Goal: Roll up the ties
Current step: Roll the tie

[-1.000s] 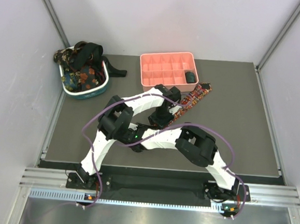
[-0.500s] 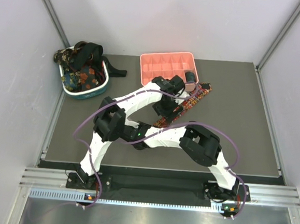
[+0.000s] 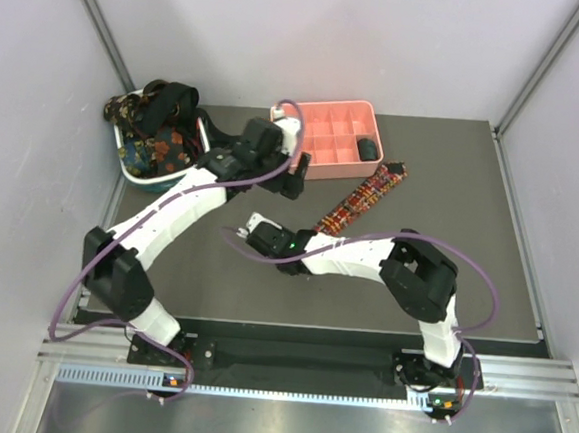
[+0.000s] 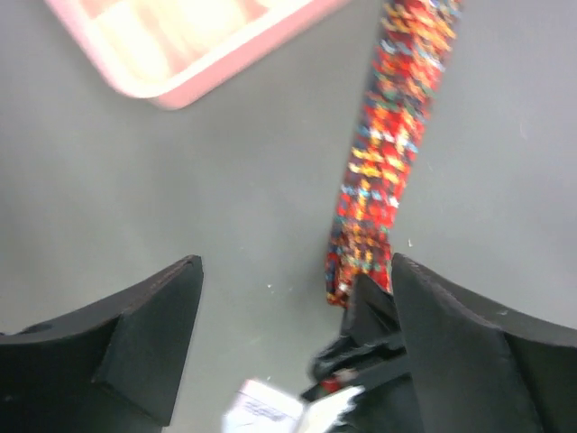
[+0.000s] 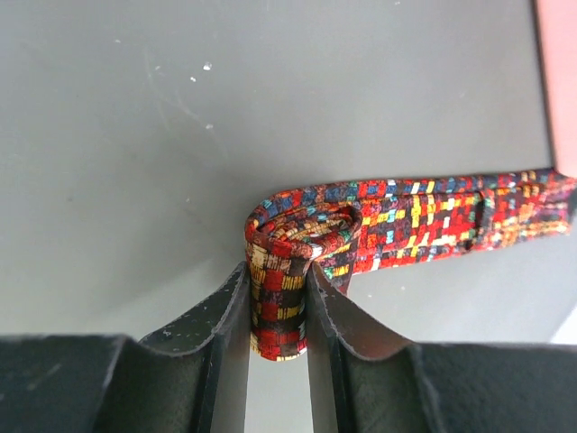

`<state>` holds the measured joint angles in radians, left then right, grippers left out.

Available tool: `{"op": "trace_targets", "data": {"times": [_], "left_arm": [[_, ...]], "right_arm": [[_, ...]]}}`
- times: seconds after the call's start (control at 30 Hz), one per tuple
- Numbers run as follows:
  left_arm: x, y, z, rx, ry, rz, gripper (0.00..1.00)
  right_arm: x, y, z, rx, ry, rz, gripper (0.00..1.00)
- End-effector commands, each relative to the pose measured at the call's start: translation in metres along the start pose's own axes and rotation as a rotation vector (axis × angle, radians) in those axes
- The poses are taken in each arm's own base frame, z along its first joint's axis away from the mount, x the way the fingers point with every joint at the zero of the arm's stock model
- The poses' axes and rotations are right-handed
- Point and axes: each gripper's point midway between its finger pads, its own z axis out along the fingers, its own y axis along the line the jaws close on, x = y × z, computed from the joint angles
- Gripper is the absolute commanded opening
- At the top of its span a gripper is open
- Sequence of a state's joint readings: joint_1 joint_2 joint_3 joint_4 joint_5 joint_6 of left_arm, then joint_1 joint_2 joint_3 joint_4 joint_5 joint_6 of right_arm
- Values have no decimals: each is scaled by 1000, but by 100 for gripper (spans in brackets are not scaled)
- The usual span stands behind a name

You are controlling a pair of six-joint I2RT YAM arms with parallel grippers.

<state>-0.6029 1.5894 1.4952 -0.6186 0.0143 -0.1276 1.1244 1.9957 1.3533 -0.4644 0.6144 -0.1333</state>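
The red-yellow-dark plaid tie (image 3: 363, 198) lies diagonally on the grey table from beside the pink tray down to the centre. My right gripper (image 3: 319, 229) is shut on its lower end, which is curled into a small roll (image 5: 278, 298) pinched between the fingers; the rest of the strip (image 5: 433, 215) runs off to the right. My left gripper (image 3: 294, 179) is open and empty above the table near the tray's front left corner. Its wrist view shows the tie (image 4: 389, 171) and open jaws (image 4: 296, 271). Dark floral ties (image 3: 165, 147) fill the basket.
The pink compartment tray (image 3: 287, 141) stands at the back centre with a black rolled item (image 3: 368, 148) in one compartment. The teal-and-white basket (image 3: 195, 174) is at the back left. The tray's corner (image 4: 171, 63) shows in the left wrist view.
My left arm has swung away from above the plaid tie, back and to the left towards the tray's corner. My right gripper stays shut on the tie's rolled end.
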Motion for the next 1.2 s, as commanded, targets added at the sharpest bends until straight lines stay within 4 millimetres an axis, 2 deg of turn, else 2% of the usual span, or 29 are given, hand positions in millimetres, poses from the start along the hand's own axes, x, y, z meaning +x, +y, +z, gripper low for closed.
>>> {"op": "trace_targets", "data": {"times": [0.0,0.03,0.07,0.1,0.13,0.2,0.23,0.3,0.4,0.53,0.7,0.83,1.1,1.17], "left_arm": [[-26,33,-13,-29,-178,-229,91],[-17,42,-19,-55,-190,-305,99],[-24,51,-24,-66,-242,-342,99],[-10,65,-22,-94,-236,-388,99],[-16,74,-35,-124,-299,-435,99],[-9,91,-39,-158,-352,-487,99],[-13,97,-51,-175,-404,-529,99],[-5,109,-59,-218,-462,-623,99],[6,118,-58,-248,-489,-638,99],[21,119,-44,-260,-404,-606,99],[41,114,-29,-232,-350,-589,99],[50,109,-26,-201,-346,-550,99],[73,105,-10,-174,-301,-537,99],[74,98,-7,-133,-293,-525,99]], "right_arm": [[-26,-7,-20,-105,-128,125,20],[-26,-9,-21,-117,-137,136,20],[-31,-14,-25,-139,-169,162,20],[-26,-12,-25,-155,-170,166,20],[-25,-13,-25,-182,-182,180,20],[-27,-18,-30,-215,-217,216,20],[-27,-19,-32,-232,-229,230,20],[-30,-25,-36,-273,-267,266,20],[-30,-30,-39,-329,-288,302,20],[-27,-31,-36,-382,-295,343,20],[-24,-21,-33,-451,-283,377,20],[-23,-9,-34,-548,-258,439,19],[-17,-6,-29,-695,-239,534,19],[-14,-3,-25,-736,-225,558,19]]}}
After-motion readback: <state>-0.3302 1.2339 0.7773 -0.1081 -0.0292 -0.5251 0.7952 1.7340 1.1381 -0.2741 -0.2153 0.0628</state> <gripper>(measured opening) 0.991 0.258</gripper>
